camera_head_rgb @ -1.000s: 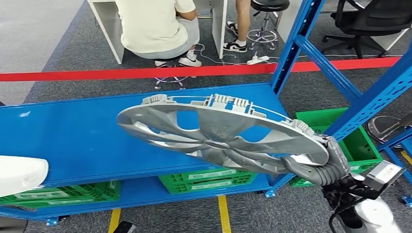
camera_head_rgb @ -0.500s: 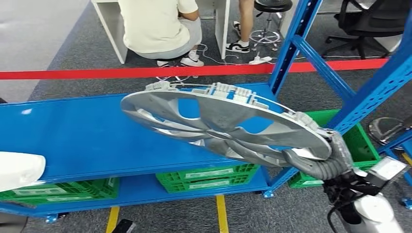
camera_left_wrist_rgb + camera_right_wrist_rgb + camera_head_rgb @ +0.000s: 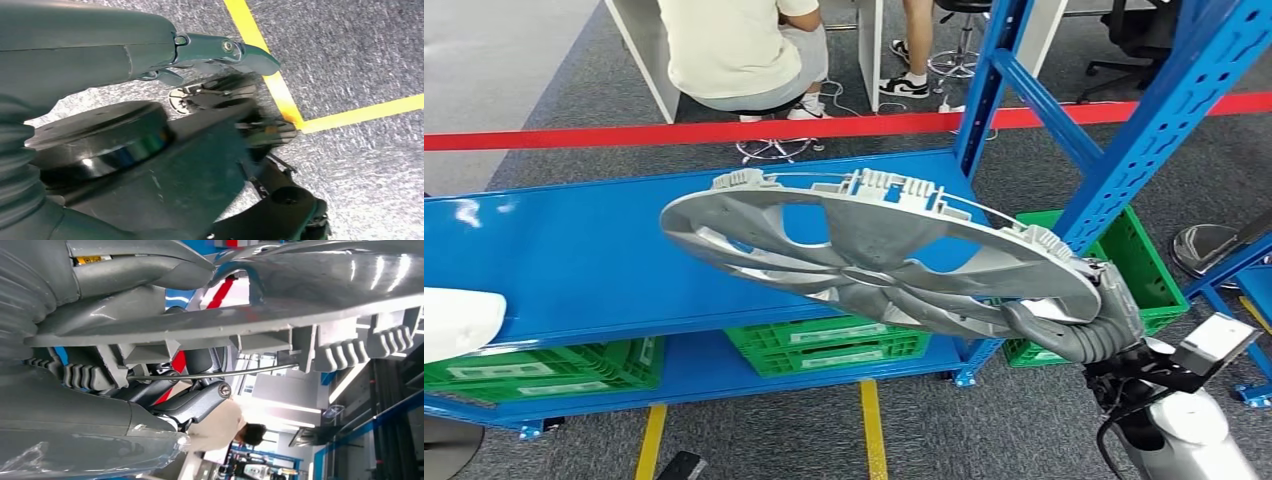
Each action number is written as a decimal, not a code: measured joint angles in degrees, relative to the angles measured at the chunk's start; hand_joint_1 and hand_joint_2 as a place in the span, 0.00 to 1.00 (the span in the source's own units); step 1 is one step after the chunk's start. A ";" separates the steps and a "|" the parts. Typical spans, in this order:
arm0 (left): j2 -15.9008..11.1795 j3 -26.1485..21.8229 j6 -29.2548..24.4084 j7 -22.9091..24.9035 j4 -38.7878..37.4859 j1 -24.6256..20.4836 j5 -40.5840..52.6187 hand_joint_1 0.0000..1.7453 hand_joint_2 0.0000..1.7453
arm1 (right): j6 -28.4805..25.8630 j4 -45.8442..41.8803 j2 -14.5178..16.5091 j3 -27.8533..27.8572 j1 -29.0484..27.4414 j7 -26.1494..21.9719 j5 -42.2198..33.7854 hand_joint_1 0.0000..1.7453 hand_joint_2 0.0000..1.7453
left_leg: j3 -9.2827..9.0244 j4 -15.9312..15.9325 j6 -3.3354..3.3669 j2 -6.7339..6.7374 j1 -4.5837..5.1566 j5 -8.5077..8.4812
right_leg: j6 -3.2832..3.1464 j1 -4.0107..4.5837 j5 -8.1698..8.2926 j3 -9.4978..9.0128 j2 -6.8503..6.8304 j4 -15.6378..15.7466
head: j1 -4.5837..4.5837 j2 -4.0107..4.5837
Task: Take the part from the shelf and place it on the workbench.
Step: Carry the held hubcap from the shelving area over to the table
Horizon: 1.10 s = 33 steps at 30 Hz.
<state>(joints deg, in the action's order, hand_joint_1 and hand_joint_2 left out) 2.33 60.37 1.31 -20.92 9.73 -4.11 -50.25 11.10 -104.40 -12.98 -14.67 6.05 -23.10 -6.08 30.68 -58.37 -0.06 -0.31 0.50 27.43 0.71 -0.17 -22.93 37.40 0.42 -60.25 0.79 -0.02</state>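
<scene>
The part is a large silver wheel cover [image 3: 864, 262] with curved spokes and clips along its rim. It hangs tilted above the blue shelf board [image 3: 574, 270], clear of it. My right hand [image 3: 1092, 325] grips its near right rim, thumb under and fingers over. In the right wrist view the cover's rim and clips [image 3: 280, 320] run across my right hand [image 3: 100, 405]. My left hand [image 3: 215, 50] hangs low over grey carpet with nothing in it, fingers stretched out. A white part on the shelf shows at the left edge.
Blue rack uprights [image 3: 1144, 120] rise at the right. Green crates [image 3: 829, 345] sit on the lower shelf and another green crate [image 3: 1144, 285] beside the rack. A red tape [image 3: 724, 130] runs behind the shelf; a person [image 3: 734, 50] sits beyond it. Yellow floor lines [image 3: 869, 425] lie below.
The whole view has shifted, with the rack and red tape sliding left and up. The wheel cover stays in my right hand's grip in much the same pose.
</scene>
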 joint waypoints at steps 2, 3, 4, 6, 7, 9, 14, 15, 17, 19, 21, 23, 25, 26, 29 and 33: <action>0.05 0.00 0.04 0.00 0.00 -0.07 0.00 0.00 1.00 | 0.07 0.05 0.00 -0.07 0.08 -0.05 -0.08 1.00 1.00 | -0.04 1.01 0.08 0.20 0.27 -0.53 | 0.70 -0.11 0.70 0.08 -0.13 0.31 | 0.05 -0.01; 0.09 0.00 0.05 0.00 0.00 -0.06 -0.01 0.00 1.00 | 0.09 0.08 0.00 -0.10 0.10 -0.07 -0.10 1.00 1.00 | 0.12 1.36 0.30 0.24 0.22 -0.89 | 1.07 -0.17 0.85 0.21 -0.15 0.36 | 0.11 -0.01; 0.09 -0.01 0.01 0.00 0.00 -0.03 -0.04 0.00 1.00 | 0.10 0.10 0.00 -0.12 0.09 -0.09 -0.14 1.00 1.00 | 0.31 1.61 0.61 0.29 0.10 -1.40 | 1.41 -0.19 0.35 0.56 -0.16 0.02 | 0.06 -0.01; 0.11 -0.02 -0.07 0.00 0.00 0.01 -0.14 0.00 1.00 | 0.15 0.16 0.00 -0.11 0.05 -0.14 -0.25 1.00 1.00 | 0.97 2.02 1.12 0.37 -0.16 -2.50 | 2.03 -0.27 -3.33 2.16 -0.13 -4.09 | -0.04 0.00; 0.17 -0.02 -0.09 0.01 0.00 0.04 -0.18 0.00 1.00 | 0.22 0.20 0.00 -0.11 -0.04 -0.15 -0.30 1.00 1.00 | 1.49 2.03 1.29 0.37 -0.17 -2.95 | 2.29 -0.31 -5.94 3.32 -0.14 -7.68 | -0.08 0.00; 0.36 -0.02 0.02 0.11 0.00 0.19 -0.16 0.00 1.00 | 0.40 0.27 0.00 -0.10 -0.39 -0.18 -0.35 1.00 1.00 | 2.63 1.97 1.31 0.37 -0.17 -3.80 | 2.69 -0.38 -9.32 4.80 -0.14 -14.14 | -0.05 0.00; 0.44 -0.02 0.14 0.82 0.00 0.40 -0.12 0.00 1.00 | 0.63 0.24 0.01 -0.07 -0.88 -0.20 -0.37 1.00 1.00 | 4.67 1.74 0.43 0.34 -0.21 -5.55 | 2.45 -0.30 -5.87 -5.75 -0.18 -1.52 | -0.02 0.00; 0.40 -0.02 0.14 0.87 -0.01 0.40 -0.14 0.00 1.00 | 0.65 0.21 0.01 -0.07 -0.88 -0.23 -0.38 1.00 1.00 | 4.84 1.65 0.11 0.31 -0.18 -5.86 | 2.12 -0.19 -5.75 -7.25 -0.13 0.82 | -0.03 0.00; 0.31 -0.02 0.04 0.77 -0.01 0.42 -0.28 0.00 1.00 | 0.67 0.16 0.01 -0.07 -0.97 -0.30 -0.41 1.00 1.00 | 5.02 1.63 -0.53 0.27 -0.15 -6.52 | 1.25 0.04 -5.51 -7.42 0.04 1.47 | 0.02 0.00; 0.09 -0.02 -0.16 0.40 -0.01 0.45 -0.55 0.00 1.00 | 0.69 0.16 0.02 -0.07 -1.01 -0.38 -0.45 1.00 1.00 | 5.44 1.29 -1.21 0.25 -0.24 -6.26 | 0.33 -0.10 -4.92 -6.86 -0.01 1.63 | 0.02 0.00; -0.15 -0.02 -0.29 0.08 -0.02 0.46 -0.75 0.00 1.00 | 0.73 0.16 0.09 -0.07 -1.03 -0.65 -0.59 1.00 1.00 | 7.06 -2.31 -1.90 0.23 -0.36 -2.93 | -0.49 -0.33 -4.02 -5.99 -0.10 1.77 | 0.11 -0.01; -0.33 -0.02 -0.40 -0.18 -0.02 0.45 -0.95 0.00 1.00 | 0.82 0.16 0.21 -0.07 -1.04 -1.03 -0.78 1.00 1.00 | 9.76 -9.70 -2.38 0.23 -0.48 1.88 | -0.80 -0.34 -3.15 -4.77 -0.12 1.75 | 0.19 -0.01; -0.54 -0.03 -0.65 -0.49 -0.02 0.44 -1.22 0.00 1.00 | 0.91 0.16 0.34 -0.06 -1.10 -1.31 -0.86 1.00 1.00 | 10.71 -14.35 -2.54 0.23 -0.55 3.67 | -0.73 -0.34 -2.27 -3.51 -0.10 1.72 | 0.19 -0.01; -0.64 -0.04 -0.79 -0.63 -0.02 0.43 -1.32 0.00 1.00 | 0.92 0.16 0.39 -0.02 -1.13 -1.44 -0.90 1.00 1.00 | 9.66 -13.68 -2.50 0.23 -0.55 3.03 | -0.61 -0.35 -1.85 -2.96 -0.07 1.70 | 0.19 -0.01; -0.94 -0.07 -0.97 -0.95 -0.02 0.22 -1.39 0.00 1.00 | 1.01 -0.12 0.42 0.33 -1.20 -1.79 -1.20 1.00 1.00 | 2.05 -2.82 -2.02 0.18 -0.50 -0.33 | 0.11 -0.36 -0.86 -1.90 0.01 1.65 | 0.19 0.00; -1.01 -0.07 -1.04 -1.26 -0.02 0.08 -1.30 0.00 1.00 | 1.27 -0.83 0.44 0.93 -1.39 -1.92 -2.03 1.00 1.00 | -0.26 1.99 -0.49 -0.04 -0.22 -1.07 | 1.45 -0.25 0.36 -1.44 -0.03 1.81 | 0.23 0.00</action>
<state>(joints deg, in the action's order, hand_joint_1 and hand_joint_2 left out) 1.32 60.30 0.27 -22.18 9.70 -4.02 -51.54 12.37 -105.22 -12.54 -13.73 4.66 -25.02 -8.11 30.43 -56.38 -0.55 -0.36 0.28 26.36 2.15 -0.42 -22.57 35.96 0.39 -58.44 1.02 -0.03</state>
